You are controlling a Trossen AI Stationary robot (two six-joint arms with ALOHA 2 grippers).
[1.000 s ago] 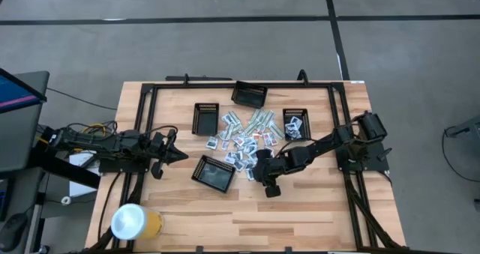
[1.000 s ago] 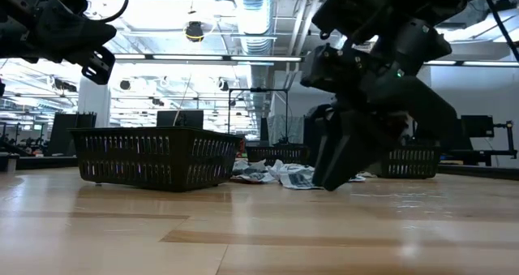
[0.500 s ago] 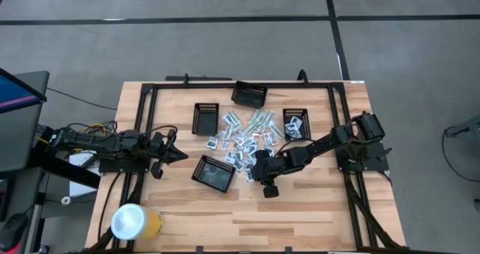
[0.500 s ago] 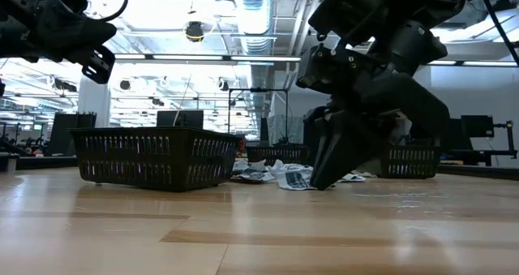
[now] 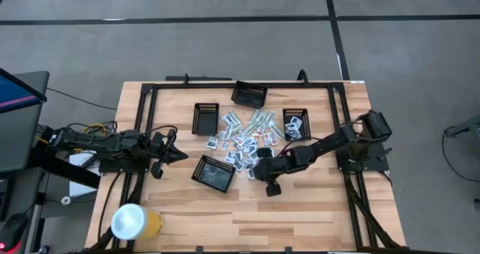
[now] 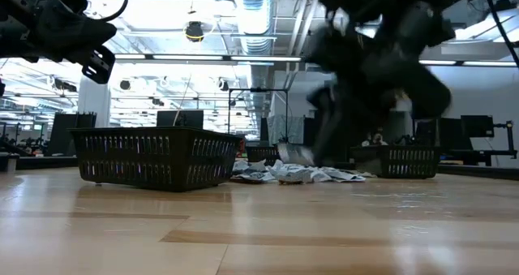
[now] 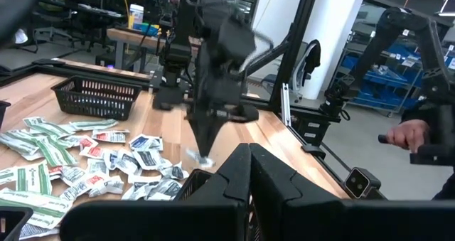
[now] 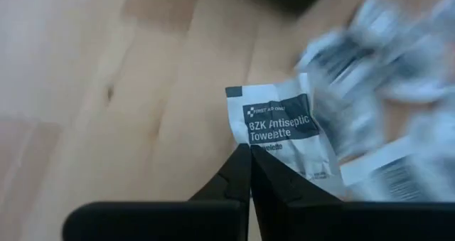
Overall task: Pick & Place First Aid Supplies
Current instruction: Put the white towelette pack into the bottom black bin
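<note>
Right gripper (image 8: 249, 156) clenched on a towelette sachet (image 8: 284, 138), just off the packet pile (image 5: 251, 134). Left gripper (image 5: 180, 155) clenched empty, well apart from that pile

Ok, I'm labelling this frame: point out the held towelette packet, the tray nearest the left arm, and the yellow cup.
towelette packet (image 8: 284, 138), right wrist view, its printed face.
mesh tray (image 5: 213, 173), high view, its rim.
yellow cup (image 5: 135, 222), high view, its top.
</note>
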